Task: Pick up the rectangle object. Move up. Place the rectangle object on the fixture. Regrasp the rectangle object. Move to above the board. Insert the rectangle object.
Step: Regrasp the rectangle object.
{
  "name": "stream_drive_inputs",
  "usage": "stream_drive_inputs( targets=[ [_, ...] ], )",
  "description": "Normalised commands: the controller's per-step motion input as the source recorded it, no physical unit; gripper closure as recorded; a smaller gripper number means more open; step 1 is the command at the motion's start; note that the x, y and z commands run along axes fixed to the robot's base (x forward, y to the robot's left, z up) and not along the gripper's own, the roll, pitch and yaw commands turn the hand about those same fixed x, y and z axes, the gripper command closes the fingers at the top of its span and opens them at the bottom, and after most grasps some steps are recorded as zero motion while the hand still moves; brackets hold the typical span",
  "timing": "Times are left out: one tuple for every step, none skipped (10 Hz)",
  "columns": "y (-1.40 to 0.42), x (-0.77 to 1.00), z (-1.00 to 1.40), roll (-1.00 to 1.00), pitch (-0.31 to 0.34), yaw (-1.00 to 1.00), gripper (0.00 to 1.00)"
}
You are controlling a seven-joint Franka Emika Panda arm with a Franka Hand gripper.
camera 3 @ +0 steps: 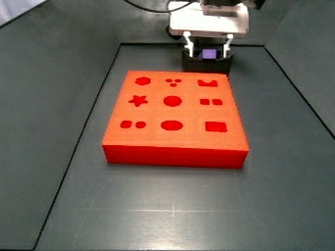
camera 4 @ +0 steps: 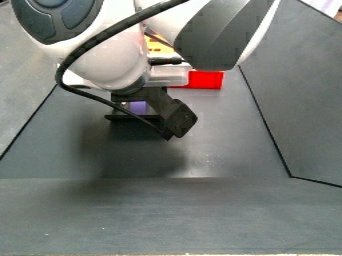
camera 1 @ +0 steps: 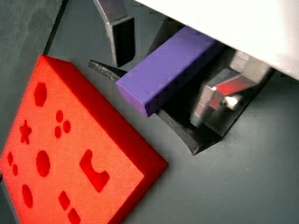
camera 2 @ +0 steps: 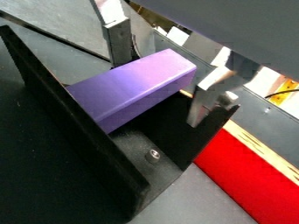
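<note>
Resting the rectangle object on the fixture, upper right beyond the board; end effector spread astride it, regrasp likely next

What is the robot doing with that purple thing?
The robot's gripper is at the black L-shaped fixture, just behind the big flat red board with shaped holes. A small purple rectangular block sits on the fixture between the silver fingers. They are not squeezing it.
</note>
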Motion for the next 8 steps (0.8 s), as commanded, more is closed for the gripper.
stream_drive_inputs(
  targets=[
    [0.0,0.0,1.0,0.03,0.038,0.0,0.0],
    [0.0,-0.01,1.0,0.04,0.042,0.01,0.0],
    [0.0,-0.02,1.0,0.05,0.054,0.01,0.0],
    [0.0,-0.03,1.0,0.06,0.062,0.0,0.0],
    [0.0,-0.03,1.0,0.06,0.073,-0.01,0.0],
    [0.0,-0.03,0.91,0.06,0.076,-0.02,0.0],
    [0.0,-0.03,0.67,0.05,0.074,-0.03,0.0],
    [0.01,-0.03,0.49,0.04,0.075,-0.03,0.0]
  ],
)
